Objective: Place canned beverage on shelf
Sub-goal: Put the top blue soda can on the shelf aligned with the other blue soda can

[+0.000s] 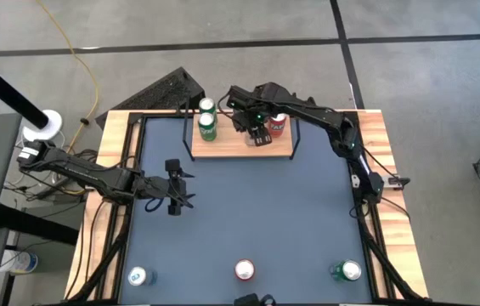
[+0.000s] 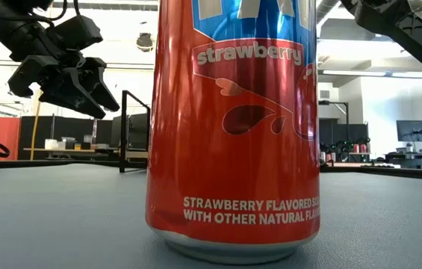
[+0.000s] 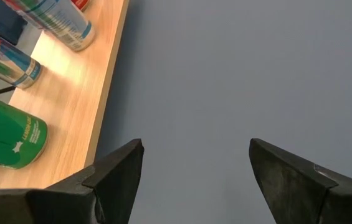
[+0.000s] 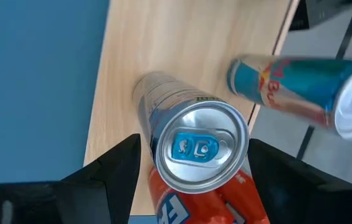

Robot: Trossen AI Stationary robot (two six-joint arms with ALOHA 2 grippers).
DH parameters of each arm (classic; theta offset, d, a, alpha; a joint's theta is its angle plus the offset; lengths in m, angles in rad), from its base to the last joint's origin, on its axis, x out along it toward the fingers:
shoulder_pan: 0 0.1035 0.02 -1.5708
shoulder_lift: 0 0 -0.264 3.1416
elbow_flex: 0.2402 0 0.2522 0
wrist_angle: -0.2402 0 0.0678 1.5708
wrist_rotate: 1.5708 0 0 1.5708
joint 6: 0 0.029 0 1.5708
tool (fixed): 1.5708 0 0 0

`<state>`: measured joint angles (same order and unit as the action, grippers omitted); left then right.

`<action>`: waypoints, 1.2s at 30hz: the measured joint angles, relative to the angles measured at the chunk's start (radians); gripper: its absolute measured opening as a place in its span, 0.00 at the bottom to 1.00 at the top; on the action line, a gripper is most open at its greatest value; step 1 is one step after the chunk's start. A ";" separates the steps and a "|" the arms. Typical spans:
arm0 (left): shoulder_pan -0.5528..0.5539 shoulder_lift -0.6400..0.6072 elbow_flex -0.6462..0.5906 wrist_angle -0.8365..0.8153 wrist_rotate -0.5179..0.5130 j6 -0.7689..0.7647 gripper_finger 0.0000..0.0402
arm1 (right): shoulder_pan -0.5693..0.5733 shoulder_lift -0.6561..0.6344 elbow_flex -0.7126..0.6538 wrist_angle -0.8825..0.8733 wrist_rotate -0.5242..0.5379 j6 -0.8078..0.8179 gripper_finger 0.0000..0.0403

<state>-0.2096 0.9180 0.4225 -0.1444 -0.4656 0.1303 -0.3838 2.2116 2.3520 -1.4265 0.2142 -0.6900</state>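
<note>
The light-wood shelf [image 1: 244,146] with black wire ends stands at the table's far middle. Two green cans [image 1: 208,127] stand on its left part. My right gripper [image 1: 259,136] hangs over its right part, open. Its fingers stand on either side of the top of a silver-and-blue can [image 4: 200,146], which stands upright on the board [image 4: 163,43]. A blue can [image 4: 294,84] stands just beyond it. My left gripper [image 1: 174,189] is open and empty above the grey table top, near the shelf's left front corner; it also shows in its own wrist view [image 3: 194,180].
Three cans stand along the table's near edge: a blue-white one [image 1: 140,275], a red strawberry one [image 1: 245,270] that fills the low view [image 2: 233,127], and a green one [image 1: 347,270]. Grey table top [image 1: 256,212] lies between them and the shelf.
</note>
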 joint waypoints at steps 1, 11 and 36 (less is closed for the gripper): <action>0.000 0.000 0.000 0.000 0.000 0.000 0.70 | 0.003 0.000 0.000 0.000 0.000 -0.020 0.70; 0.000 0.000 0.000 0.000 0.000 0.000 0.70 | 0.019 0.000 -0.001 -0.001 -0.001 -0.173 0.70; 0.000 0.000 0.000 -0.001 0.000 0.000 0.70 | 0.017 0.000 0.000 0.005 0.005 0.126 0.28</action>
<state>-0.2100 0.9180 0.4225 -0.1452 -0.4656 0.1303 -0.3664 2.2120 2.3516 -1.4213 0.2187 -0.5638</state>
